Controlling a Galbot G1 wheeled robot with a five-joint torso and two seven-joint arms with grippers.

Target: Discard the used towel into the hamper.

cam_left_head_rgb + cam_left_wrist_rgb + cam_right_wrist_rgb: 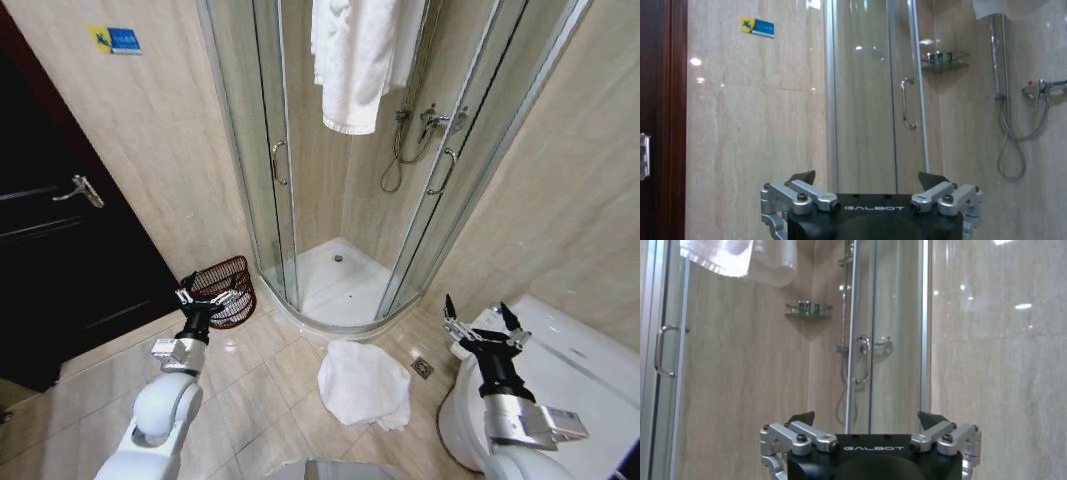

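Note:
A crumpled white towel [364,385] lies on the tiled floor in front of the shower, between my two arms. The hamper [225,289], a dark reddish-brown openwork basket, stands against the wall left of the shower door. My left gripper [209,295] is raised in front of the hamper, open and holding nothing; in the left wrist view the left gripper [867,179] faces the wall and shower glass. My right gripper [483,320] is held up at the right, over the toilet, open and holding nothing; in the right wrist view the right gripper [867,419] faces the shower.
A glass shower cabin [340,270] with a raised white tray fills the corner ahead; another white towel [355,60] hangs over its top. A white toilet [560,370] is at the right, a dark door [60,230] at the left, a floor drain [423,367] beside the towel.

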